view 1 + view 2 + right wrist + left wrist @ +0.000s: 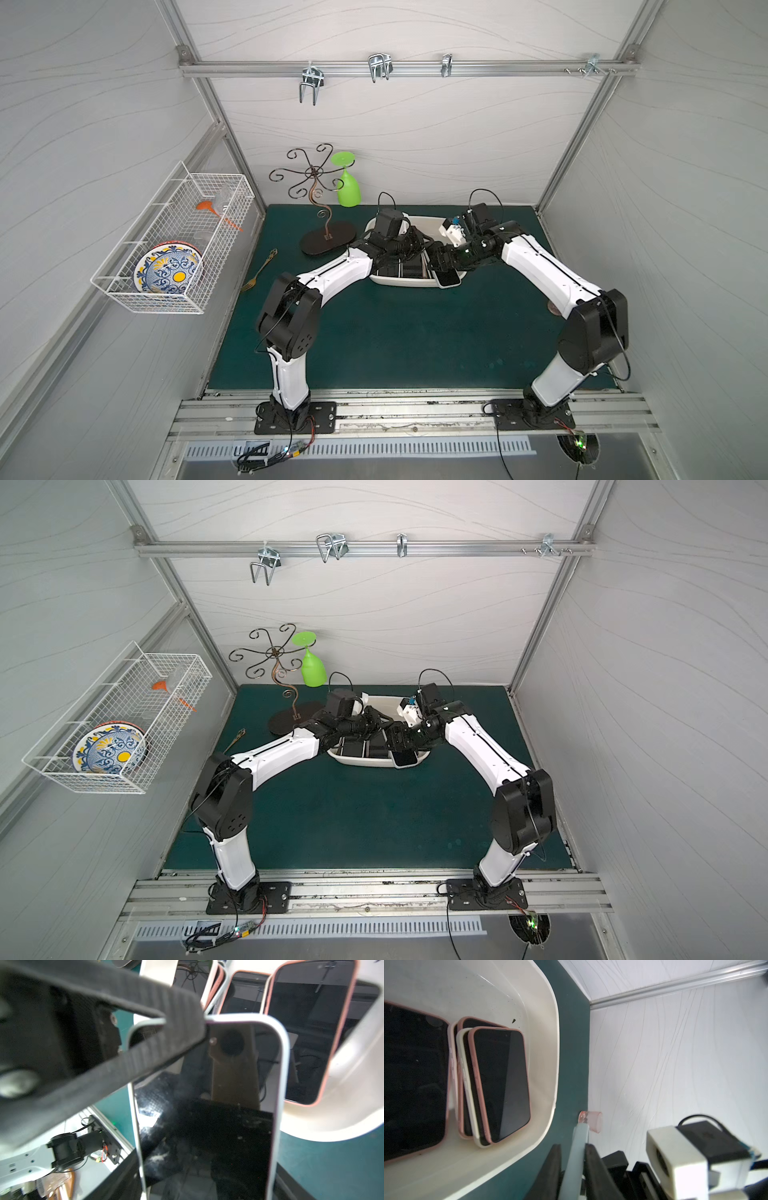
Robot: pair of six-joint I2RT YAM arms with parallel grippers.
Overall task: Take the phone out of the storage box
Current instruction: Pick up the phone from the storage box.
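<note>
Got the white-cased phone [207, 1115] clamped by one end in the squeezed-shut jaws of the left gripper [572, 1147], with its long axis running off toward the right gripper [444, 268] (can't tell that grip) and the storage box [553, 1053] just off to the side.

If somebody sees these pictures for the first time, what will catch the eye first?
The left arm and right arm bend inward and meet over the cream storage box on the green mat, where a light-cased phone sticks out over its near rim. The green glass hangs upside down on the metal stand at the back left.
</note>
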